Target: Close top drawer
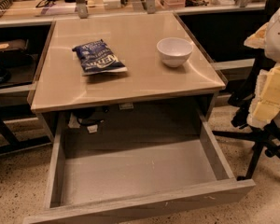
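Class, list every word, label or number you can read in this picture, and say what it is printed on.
"Kettle", upside down and only probably: chip bag. Its small print: too blurred.
The pale tag under the counter: too small to read.
No text seen on the top drawer, bowl, or gripper at the right edge.

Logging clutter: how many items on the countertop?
2: blue chip bag left of centre, white bowl to its right. None look hidden. Gripper hangs at right edge.

Top drawer [139,174]: grey wood-grain, pulled wide open toward 6 o'clock from beneath the table [130,85]; boxy grey interior exposed; flat handleless front, pale scuffs toward 5 o'clock. Gripper [266,107] at 3 o'clock, apart from it.
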